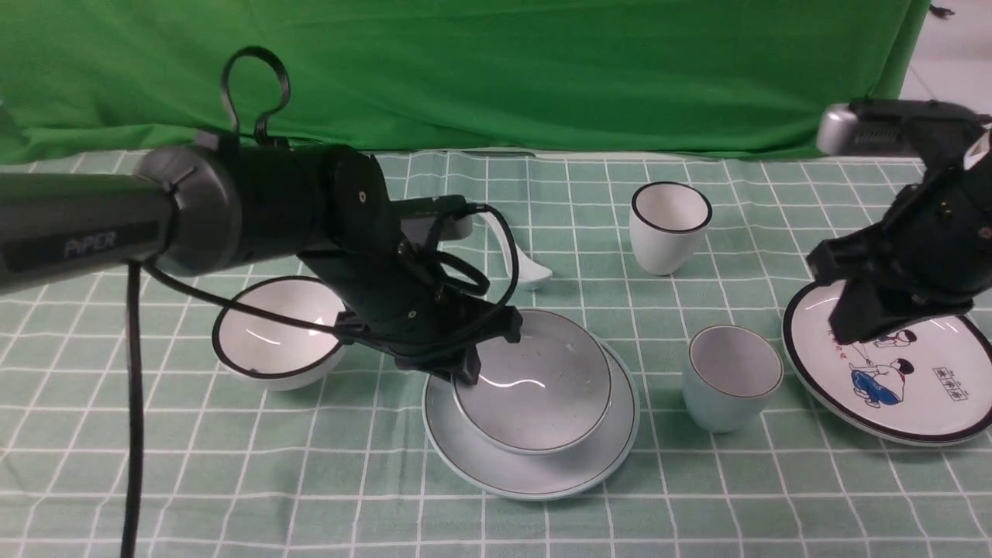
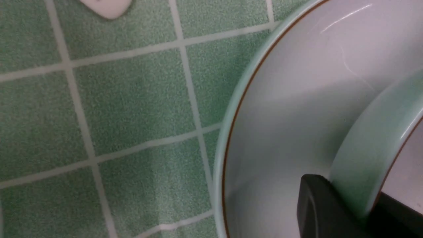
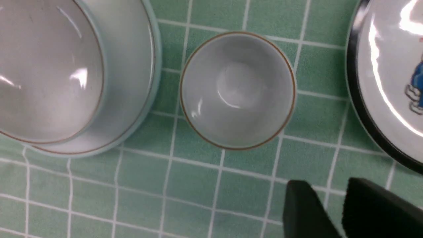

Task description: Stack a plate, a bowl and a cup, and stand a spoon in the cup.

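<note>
The bowl (image 1: pixel 535 391) sits on the plate (image 1: pixel 542 469) at mid-bench. The left gripper (image 1: pixel 465 370) has its jaws clamped over the bowl's left rim. The cup (image 1: pixel 732 376) stands upright on the bench just right of the plate. The right gripper (image 3: pixel 343 211) hangs above the cartoon plate (image 1: pixel 914 387), jaws narrow and holding nothing.

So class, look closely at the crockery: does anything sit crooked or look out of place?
Yes. The bowl sits tilted and off-centre on the plate, its rim raised at the side where the left gripper clamps it. Nothing looks spilled or broken.
</note>
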{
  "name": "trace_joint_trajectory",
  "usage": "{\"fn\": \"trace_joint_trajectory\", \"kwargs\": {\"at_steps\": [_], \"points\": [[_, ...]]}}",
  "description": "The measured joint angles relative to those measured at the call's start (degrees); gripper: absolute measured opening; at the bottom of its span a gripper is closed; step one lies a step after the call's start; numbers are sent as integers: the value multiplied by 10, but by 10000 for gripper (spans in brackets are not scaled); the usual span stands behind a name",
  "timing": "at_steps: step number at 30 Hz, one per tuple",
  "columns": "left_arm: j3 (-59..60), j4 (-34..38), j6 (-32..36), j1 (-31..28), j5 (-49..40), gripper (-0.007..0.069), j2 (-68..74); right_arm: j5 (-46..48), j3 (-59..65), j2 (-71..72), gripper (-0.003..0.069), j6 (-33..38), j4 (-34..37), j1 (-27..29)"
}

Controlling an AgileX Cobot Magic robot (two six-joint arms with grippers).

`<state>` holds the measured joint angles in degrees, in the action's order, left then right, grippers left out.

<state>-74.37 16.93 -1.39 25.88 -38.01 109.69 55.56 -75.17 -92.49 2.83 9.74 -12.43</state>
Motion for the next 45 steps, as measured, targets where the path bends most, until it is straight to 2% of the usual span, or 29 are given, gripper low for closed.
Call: {"fn": "trace_joint_trajectory", "kwargs": {"at_steps": [3, 6, 10, 16, 17, 19, 22, 23, 27, 30, 33, 35, 37, 38, 41, 45], "points": [[-1, 8, 0, 0, 6, 28, 5, -16, 0, -32, 358, 2, 1, 0], [-1, 4, 3, 0, 8, 28, 9, -36, 0, -60, 413, 3, 2, 0], [-1, 3, 8, 0, 11, 28, 9, -70, 0, -89, 437, 5, 2, 1], [-1, 2, 10, 0, 28, 46, 9, -109, 0, -136, 436, 5, 3, 1], [-1, 2, 10, 0, 30, 57, 9, -111, 0, -139, 424, 5, 3, 1], [-1, 2, 10, 0, 32, 98, 9, -114, 0, -146, 351, 7, 3, 1], [-1, 2, 10, 0, 32, 182, 7, -115, -2, -147, 127, 14, 5, 1], [-1, 2, 10, 0, 31, 216, 4, -112, -6, -146, 89, 17, 5, 1], [-2, 0, 10, 0, 19, 323, -18, -92, -37, -119, 84, 18, 6, 0], [-2, -31, 7, 0, 13, 347, -47, -82, -72, -91, 84, 25, 34, -10], [-2, -87, -28, -3, 5, 329, -95, -76, -121, -81, 84, 42, 63, -45], [-2, -123, -56, -10, -11, 283, -125, -75, -135, -88, 84, 44, 66, -69], [-3, -143, -71, -21, -25, 219, -147, -71, -151, -104, 84, 45, 70, -97], [-4, -159, -80, -49, -50, 108, -180, -67, -171, -135, 84, 46, 73, -131], [-4, -163, -81, -77, -75, 37, -200, -64, -185, -167, 84, 46, 71, -155], [-4, -169, -78, -119, -117, 9, -222, -61, -206, -225, 84, 30, 41, -186]]}}
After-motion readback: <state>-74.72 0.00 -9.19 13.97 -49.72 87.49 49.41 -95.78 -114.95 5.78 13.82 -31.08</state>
